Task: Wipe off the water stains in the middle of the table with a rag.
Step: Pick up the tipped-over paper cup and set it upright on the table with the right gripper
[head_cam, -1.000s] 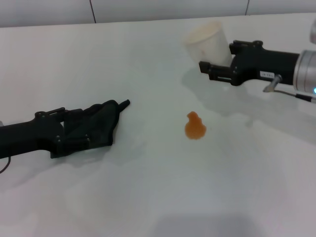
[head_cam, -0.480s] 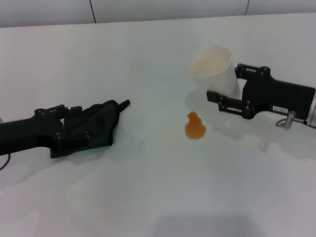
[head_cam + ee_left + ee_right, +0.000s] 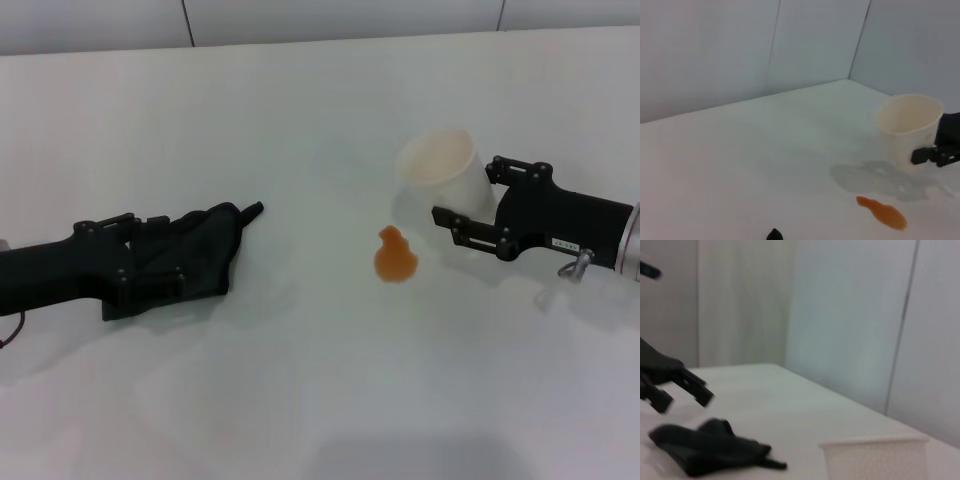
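The orange water stain (image 3: 395,257) lies on the white table (image 3: 320,400), mid-view; it also shows in the left wrist view (image 3: 882,212). The dark rag (image 3: 205,255) lies at the left, its pointed corner towards the stain. My left gripper (image 3: 140,262) is low over the rag's near end, with its jaws wide apart on either side of the cloth. From the right wrist view the rag (image 3: 710,447) lies below the left gripper (image 3: 685,395). My right gripper (image 3: 465,190) is shut on a pale cup (image 3: 440,168), just right of the stain.
The cup (image 3: 910,125) is upright and looks empty, with a faint wet sheen on the table beside it (image 3: 875,177). A grey panelled wall (image 3: 300,20) runs along the table's far edge.
My right gripper has brought the cup down and nearer, from the far right to just right of the stain. The left gripper and rag have barely moved.
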